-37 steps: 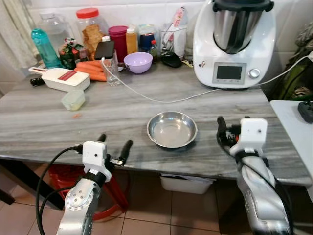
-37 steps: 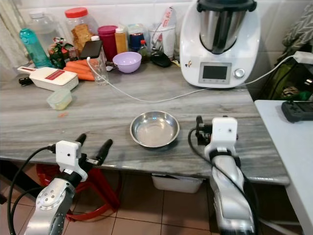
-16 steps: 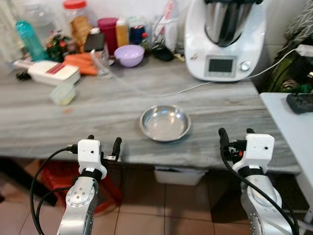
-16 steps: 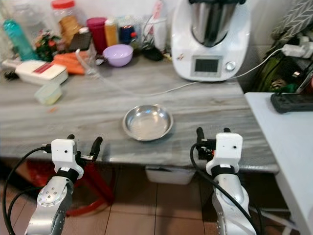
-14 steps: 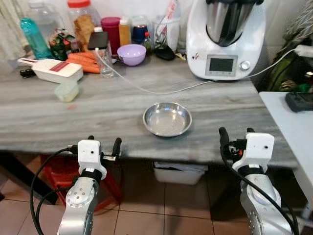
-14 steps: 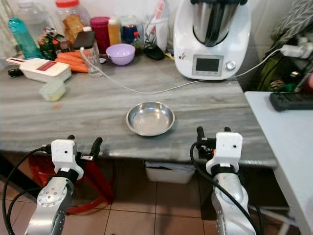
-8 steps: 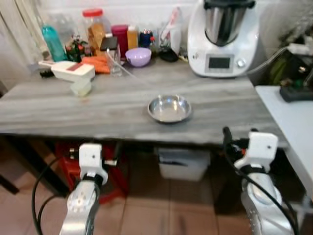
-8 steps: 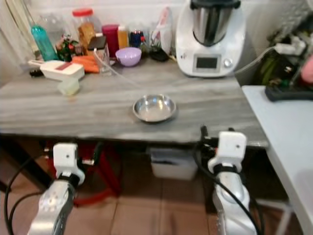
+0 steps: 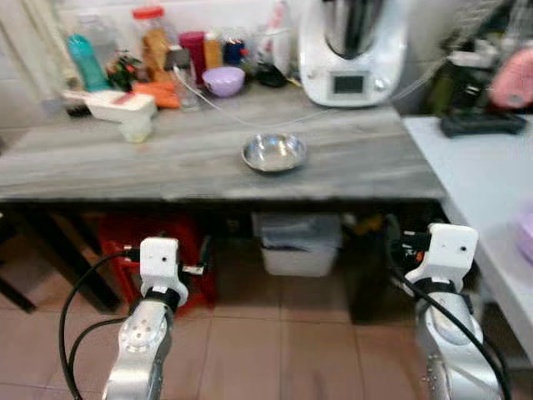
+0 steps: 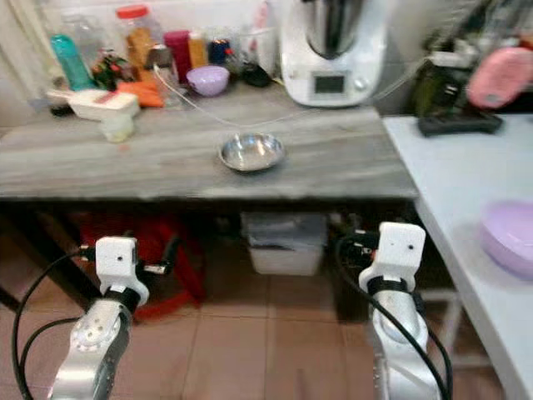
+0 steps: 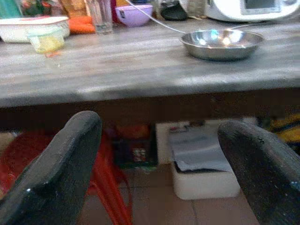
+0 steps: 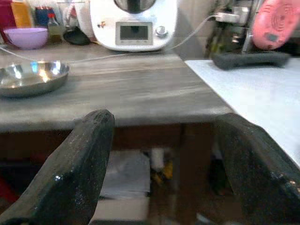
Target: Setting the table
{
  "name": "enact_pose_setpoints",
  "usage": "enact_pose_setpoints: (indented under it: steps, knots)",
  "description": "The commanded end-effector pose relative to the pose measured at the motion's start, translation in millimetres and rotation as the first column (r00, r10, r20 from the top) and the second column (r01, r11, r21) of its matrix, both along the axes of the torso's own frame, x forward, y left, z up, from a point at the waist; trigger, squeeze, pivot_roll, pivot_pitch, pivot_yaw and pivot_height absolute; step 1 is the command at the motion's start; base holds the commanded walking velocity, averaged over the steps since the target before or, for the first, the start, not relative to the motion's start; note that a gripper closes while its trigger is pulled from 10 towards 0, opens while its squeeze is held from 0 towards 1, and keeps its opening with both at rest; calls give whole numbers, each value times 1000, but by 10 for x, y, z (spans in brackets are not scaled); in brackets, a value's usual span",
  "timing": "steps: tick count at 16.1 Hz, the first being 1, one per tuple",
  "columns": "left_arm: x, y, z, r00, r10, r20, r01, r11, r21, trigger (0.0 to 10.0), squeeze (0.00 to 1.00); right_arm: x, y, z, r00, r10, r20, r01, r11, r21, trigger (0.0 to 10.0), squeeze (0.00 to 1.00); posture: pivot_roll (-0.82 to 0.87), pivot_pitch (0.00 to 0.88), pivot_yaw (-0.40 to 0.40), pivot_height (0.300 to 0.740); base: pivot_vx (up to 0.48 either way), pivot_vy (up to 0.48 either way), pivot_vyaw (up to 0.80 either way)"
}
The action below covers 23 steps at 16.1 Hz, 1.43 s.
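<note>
Backing off leaves my empty, spread left fingers [image 11: 70,173] and right fingers [image 12: 82,164] well short of the steel bowl [image 9: 274,152] on the worktop [image 9: 166,162].

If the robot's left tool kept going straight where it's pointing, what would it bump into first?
Probably the front edge of the grey table, or it would slip just under it. The open left tool sits higher than the tabletop, pointing forward over that edge. The steel bowl lies lower and farther; depth is unclear.
</note>
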<state>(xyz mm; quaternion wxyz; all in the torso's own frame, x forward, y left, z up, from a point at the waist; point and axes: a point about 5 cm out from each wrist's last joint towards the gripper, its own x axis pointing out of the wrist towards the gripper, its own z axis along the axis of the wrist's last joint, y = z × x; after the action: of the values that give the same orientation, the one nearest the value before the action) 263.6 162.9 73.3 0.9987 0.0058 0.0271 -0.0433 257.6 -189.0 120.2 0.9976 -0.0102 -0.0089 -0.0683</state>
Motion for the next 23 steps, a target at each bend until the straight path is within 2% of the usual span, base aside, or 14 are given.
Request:
enact_pose_setpoints:
  steps: [1, 4, 14, 23]
  knots:
    - [6, 72, 18, 1000, 14, 2, -14, 1000, 19, 10000, 0, 32, 69, 42, 999, 32, 15, -32, 999, 18, 10000, 0, -79, 0, 51, 740, -315, 0, 0]
    - [16, 62, 34, 1000, 1, 18, -1, 1000, 26, 10000, 0, 53, 62, 46, 999, 31, 16, -32, 999, 16, 10000, 0, -78, 0, 51, 740, -289, 0, 0]
    - [55, 36, 104, 997, -52, 49, 52, 999, 16, 10000, 0, 86, 83, 55, 999, 34, 17, -35, 999, 13, 10000, 0, -76, 0, 55, 740, 0, 0, 0]
    - [63, 37, 119, 996, -66, 54, 65, 998, 11, 10000, 0, 108, 112, 47, 999, 36, 18, -36, 999, 17, 10000, 0, -68, 0, 61, 740, 0, -356, 0]
